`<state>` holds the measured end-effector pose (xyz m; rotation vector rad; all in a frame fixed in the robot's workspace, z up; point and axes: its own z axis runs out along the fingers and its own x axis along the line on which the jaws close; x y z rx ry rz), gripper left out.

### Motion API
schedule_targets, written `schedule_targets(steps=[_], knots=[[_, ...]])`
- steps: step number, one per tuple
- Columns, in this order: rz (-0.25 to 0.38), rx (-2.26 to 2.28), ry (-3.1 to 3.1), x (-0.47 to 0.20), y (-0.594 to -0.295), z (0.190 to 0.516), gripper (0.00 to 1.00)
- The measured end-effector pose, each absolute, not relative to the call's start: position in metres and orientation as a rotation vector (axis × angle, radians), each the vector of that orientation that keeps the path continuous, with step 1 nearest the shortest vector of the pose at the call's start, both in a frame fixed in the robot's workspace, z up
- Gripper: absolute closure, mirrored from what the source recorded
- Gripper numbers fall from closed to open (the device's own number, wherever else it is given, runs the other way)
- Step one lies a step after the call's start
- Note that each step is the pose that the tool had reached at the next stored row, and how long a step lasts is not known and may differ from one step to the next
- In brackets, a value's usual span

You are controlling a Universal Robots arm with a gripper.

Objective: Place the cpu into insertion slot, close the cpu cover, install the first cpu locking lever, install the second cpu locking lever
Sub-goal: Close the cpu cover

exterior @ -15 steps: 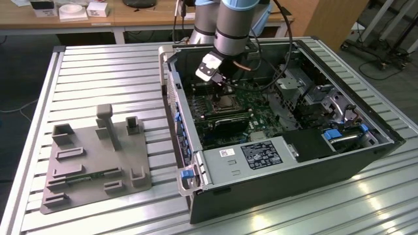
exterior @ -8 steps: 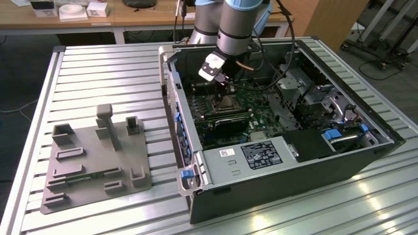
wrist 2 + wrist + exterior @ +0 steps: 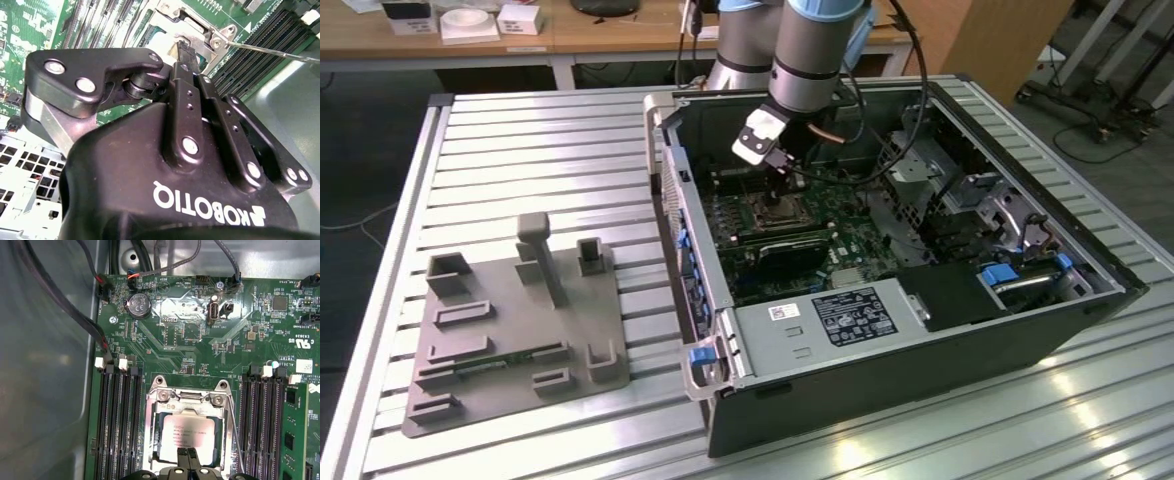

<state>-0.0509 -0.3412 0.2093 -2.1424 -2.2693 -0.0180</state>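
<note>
Jaws together, one cpu (image 3: 189, 432), two levers (image 3: 236, 440)

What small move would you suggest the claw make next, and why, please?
Likely ease the shut claw away from the cpu cover toward the lever rod: the cpu already sits in the insertion slot, the cover appears down around it, and the rod seems unlatched.

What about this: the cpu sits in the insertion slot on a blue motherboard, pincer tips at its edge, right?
No: the motherboard is green, not blue, per the first wrist view. The cpu does sit in the insertion slot, pincer tips at its edge.
</note>
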Motion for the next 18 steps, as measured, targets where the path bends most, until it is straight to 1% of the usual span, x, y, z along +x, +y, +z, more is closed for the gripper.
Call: schedule_targets(steps=[18], knots=[[-0.018, -2.142, -2.269, -0.0429, -0.3411, 0.2092, 0.9]])
